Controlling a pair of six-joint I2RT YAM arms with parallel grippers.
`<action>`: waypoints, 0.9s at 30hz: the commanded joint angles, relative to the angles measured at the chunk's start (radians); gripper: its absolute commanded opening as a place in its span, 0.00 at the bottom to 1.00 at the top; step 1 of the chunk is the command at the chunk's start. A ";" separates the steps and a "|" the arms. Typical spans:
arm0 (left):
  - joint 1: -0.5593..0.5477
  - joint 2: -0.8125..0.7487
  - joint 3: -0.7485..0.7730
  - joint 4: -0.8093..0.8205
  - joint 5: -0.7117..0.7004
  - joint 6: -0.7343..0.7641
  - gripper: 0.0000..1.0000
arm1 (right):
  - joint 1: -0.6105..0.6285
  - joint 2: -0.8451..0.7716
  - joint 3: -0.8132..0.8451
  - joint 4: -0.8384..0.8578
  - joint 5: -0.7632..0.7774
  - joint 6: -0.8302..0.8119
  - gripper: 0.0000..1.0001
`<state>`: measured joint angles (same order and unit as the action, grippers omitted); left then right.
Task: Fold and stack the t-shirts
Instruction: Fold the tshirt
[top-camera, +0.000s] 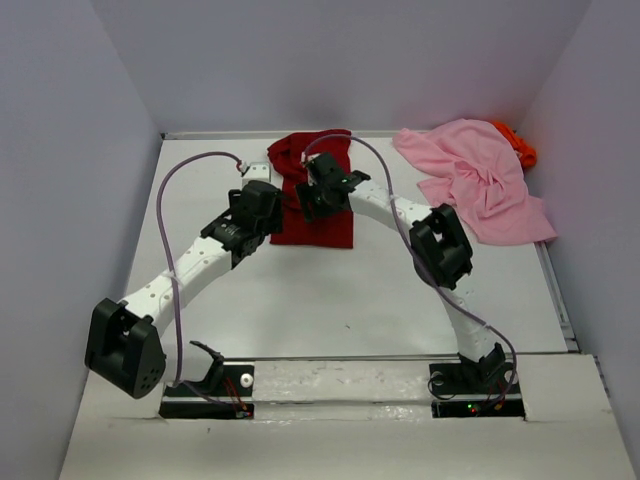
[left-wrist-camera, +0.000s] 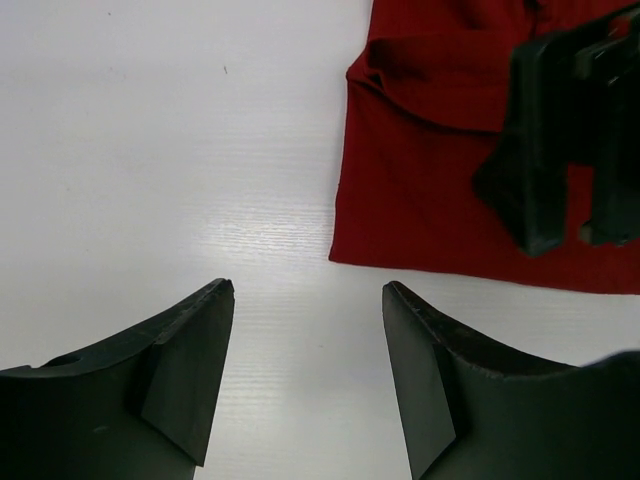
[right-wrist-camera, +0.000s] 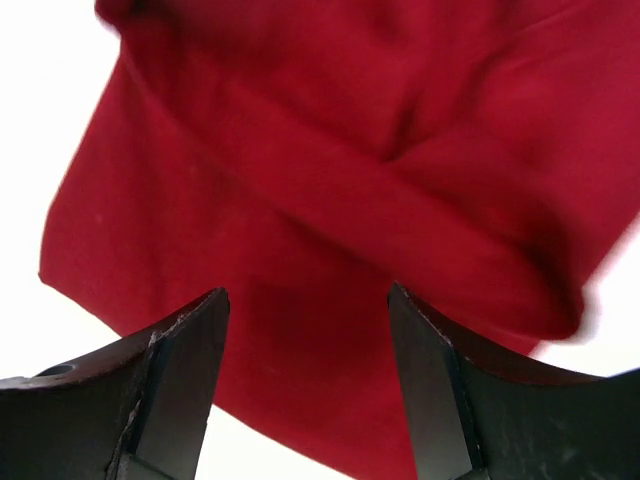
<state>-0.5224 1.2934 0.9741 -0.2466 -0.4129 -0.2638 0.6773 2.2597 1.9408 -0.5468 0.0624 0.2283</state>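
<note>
Roughly, shows 1 of 3 shirts under way and none stacked. Places the red shirt (top-camera: 330, 228) at the middle rear of the bench (top-camera: 350, 300), flat as a narrow rectangle with a straight near hem, bunched and creased at its far end; judged partly folded, not finished. Shows the pink shirt (top-camera: 480, 190) crumpled and unfolded at the right rear, well apart from the red shirt. Shows the orange shirt (top-camera: 515, 148) heaped behind it in the far right corner, touching or partly under the pink cloth.

Sets the left end effector (left-wrist-camera: 308, 290) over bare bench just beside the red shirt's near left corner, jaws apart, gripping nothing. Sets the right end effector (right-wrist-camera: 308, 295) above the red shirt's middle, jaws likewise apart and empty, with a diagonal fold of cloth visible beyond them. Cannot tell whether the right end effector touches cloth.

Judges the remaining work as follows: complete the red fold, flatten and fold the pink shirt and the orange shirt, then stack all 3.
</note>
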 joint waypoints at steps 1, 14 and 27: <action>0.007 -0.051 -0.015 0.015 -0.043 0.001 0.71 | 0.034 0.052 0.067 0.018 -0.030 -0.004 0.71; 0.015 -0.060 -0.017 0.015 -0.033 0.006 0.71 | 0.053 0.127 0.113 0.018 -0.016 -0.012 0.71; 0.019 -0.060 -0.017 0.015 -0.024 0.012 0.71 | 0.035 0.195 0.287 -0.048 0.014 -0.055 0.71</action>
<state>-0.5083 1.2625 0.9688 -0.2474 -0.4328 -0.2626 0.7261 2.4584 2.1658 -0.5819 0.0605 0.1974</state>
